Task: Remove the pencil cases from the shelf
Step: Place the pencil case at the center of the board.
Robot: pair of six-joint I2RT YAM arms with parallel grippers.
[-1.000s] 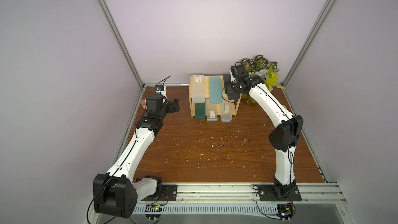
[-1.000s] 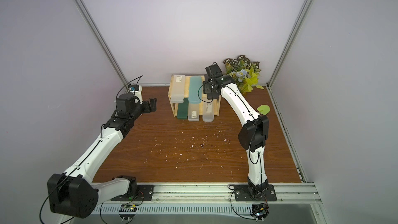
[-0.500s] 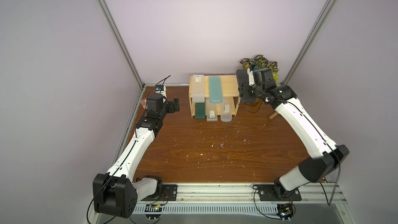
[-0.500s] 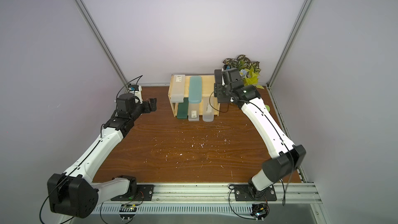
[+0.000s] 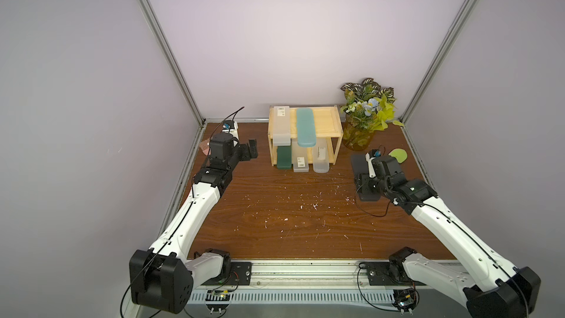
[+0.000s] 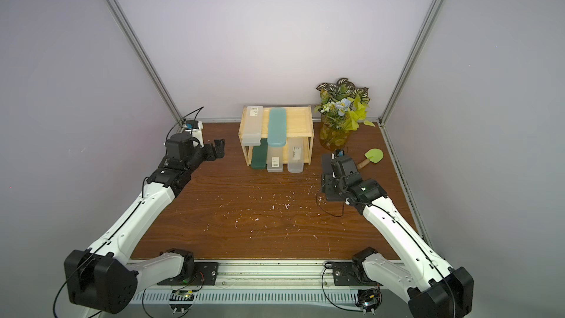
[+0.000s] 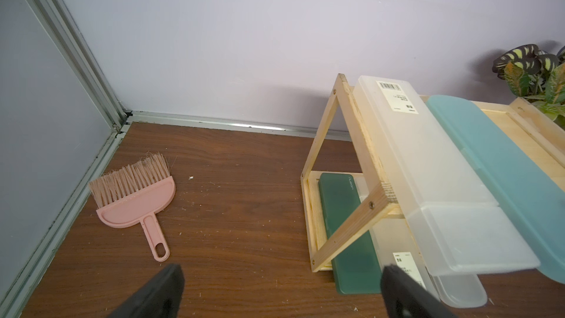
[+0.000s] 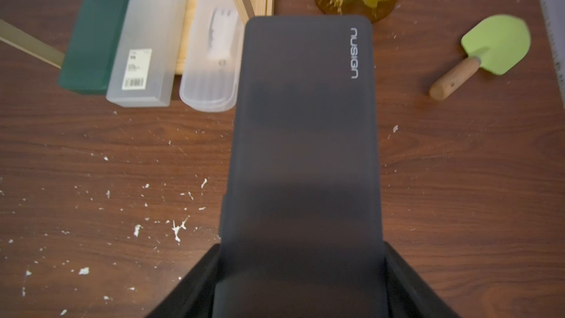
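The black pencil case (image 8: 305, 123) was off the shelf (image 5: 327, 122). It was held in the air at about three o'clock from the middle of the table (image 5: 275, 240), its far end pointing to twelve.

The shelf stood at twelve o'clock by the back wall. Its top tier held a frosted grey case (image 5: 281, 125) with the teal case (image 5: 305, 128) at its three o'clock, both overhanging the front. Below, from nine to three, lay the dark green case (image 5: 284, 160), a second frosted grey case (image 5: 300, 163) and the clear rounded case (image 5: 321, 162).

A vase of plants (image 5: 356, 140) stood at the shelf's three o'clock, and a green spatula (image 5: 399, 156) lay at the black case's two o'clock. A pink brush (image 7: 134, 203) lay at the shelf's nine o'clock. White flecks (image 8: 177, 229) dotted the wood.

The right gripper (image 8: 302, 273) clamped the black case's near end, with the right arm (image 5: 452, 230) reaching in from five o'clock. The left gripper (image 5: 252, 151) hovered at the shelf's nine o'clock, fingers spread wide and empty, on the left arm (image 5: 195, 209) stretched in from seven.
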